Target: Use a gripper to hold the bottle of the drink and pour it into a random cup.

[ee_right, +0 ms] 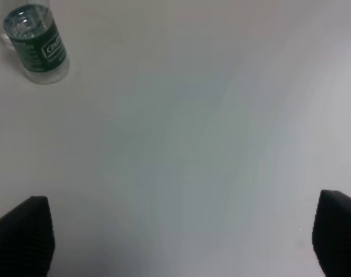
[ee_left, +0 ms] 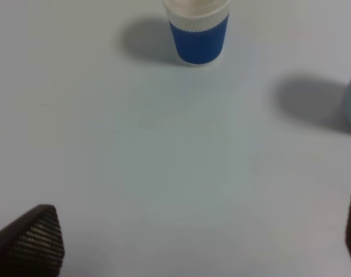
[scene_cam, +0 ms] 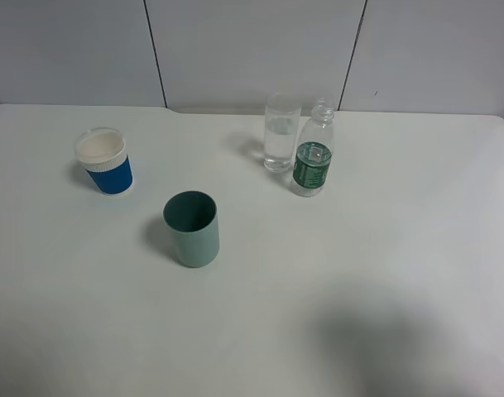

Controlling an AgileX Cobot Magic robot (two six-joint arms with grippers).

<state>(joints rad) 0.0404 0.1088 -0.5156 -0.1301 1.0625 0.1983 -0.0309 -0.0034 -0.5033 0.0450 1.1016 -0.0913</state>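
Note:
The bottle of the drink, clear plastic with a dark green label and no cap, stands upright on the white table. Right beside it on its left stands the cup, a tall clear glass. Neither arm shows in the high view. In the right wrist view the bottle stands far off, and my right gripper is open, both dark fingertips wide apart over bare table. My left gripper is open too, with nothing between its fingers.
A blue-and-white paper cup stands at the left; the left wrist view shows it too. A teal-green opaque cup stands nearer the front, left of centre. The table meets a grey panelled wall at the back.

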